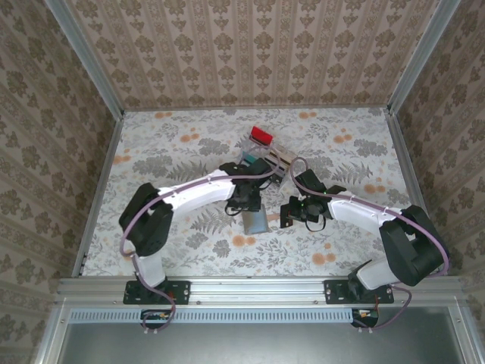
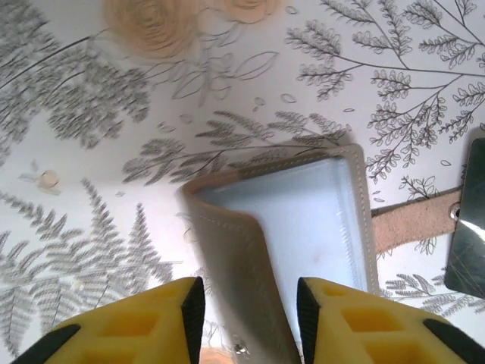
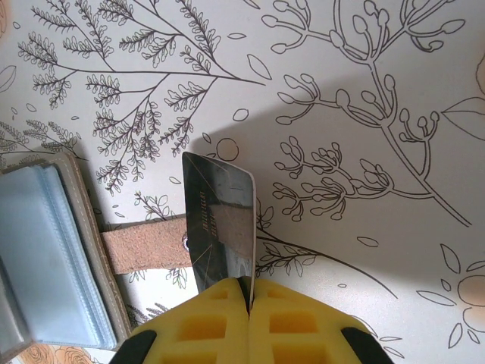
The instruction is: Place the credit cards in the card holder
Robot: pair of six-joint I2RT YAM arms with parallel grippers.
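L gripper (image 2: 248, 303) straddles card holder (image 2: 303, 220) cover; R gripper (image 3: 248, 292) pinches credit card (image 3: 220, 220) edge-up over strap (image 3: 144, 246); floral tabletop (image 3: 364, 250) free to the rt.

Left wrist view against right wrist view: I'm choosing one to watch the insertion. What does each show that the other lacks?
Left wrist: the left gripper straddling the raised flap of the card holder; contact unclear. Right wrist: the right gripper shut on a dark credit card held on edge. Both: the holder's pale blue pockets, its tan strap, that card, the floral tablecloth.
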